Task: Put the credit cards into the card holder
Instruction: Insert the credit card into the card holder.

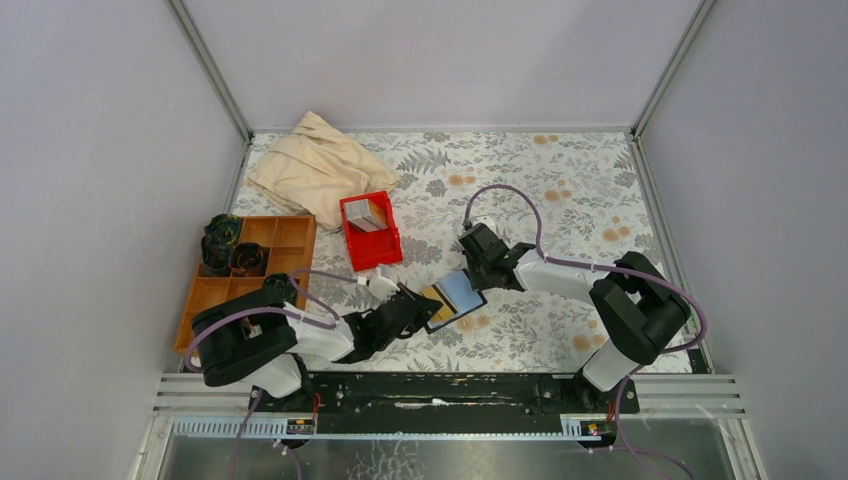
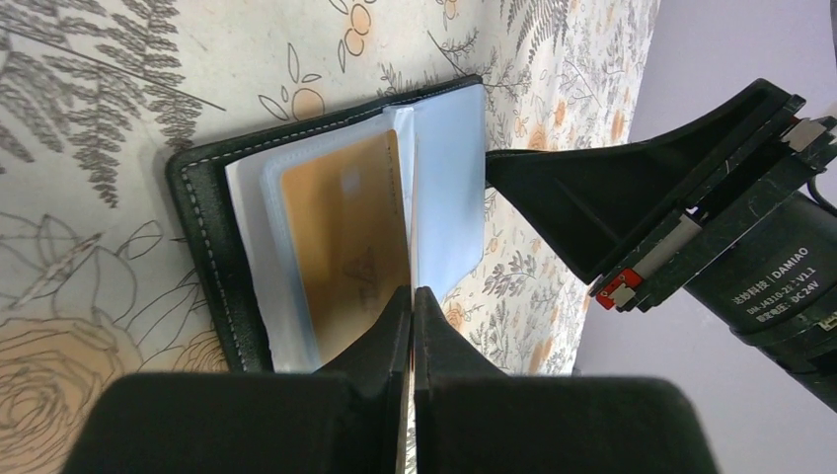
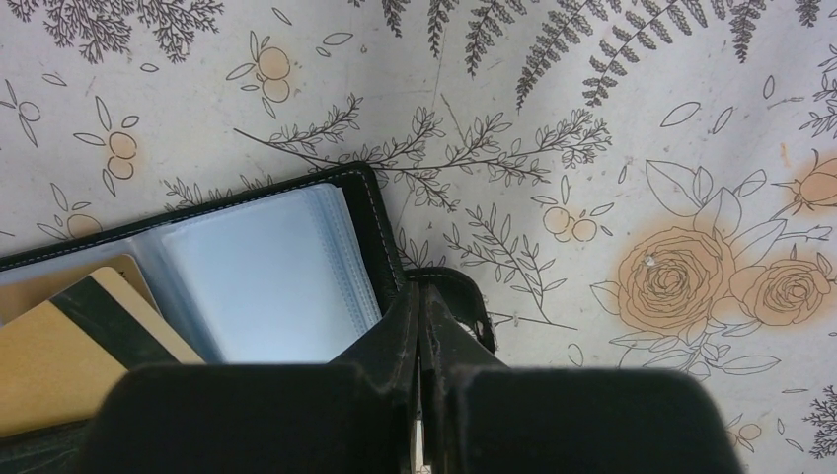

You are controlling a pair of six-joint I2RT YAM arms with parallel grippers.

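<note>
Card holder [image 1: 453, 298], one, lay open, long axis near-left to far-right, with two tan cards [image 2: 345, 247]; left gripper [image 2: 412, 296] and right gripper [image 3: 418, 296] both closed tight, grasp unclear.

Black-and-white arms [image 1: 560, 275], looping purple cables [image 1: 505, 187], black wedge-fingered hands [image 2: 412, 291], DAMIAO-marked motor [image 2: 780, 272].

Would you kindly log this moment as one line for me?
card holder: open; tan card: at a sleeve; left gripper: shut, tip at tan card; right gripper: shut, at holder edge; other cards: one at holder, rest in red bin
</note>
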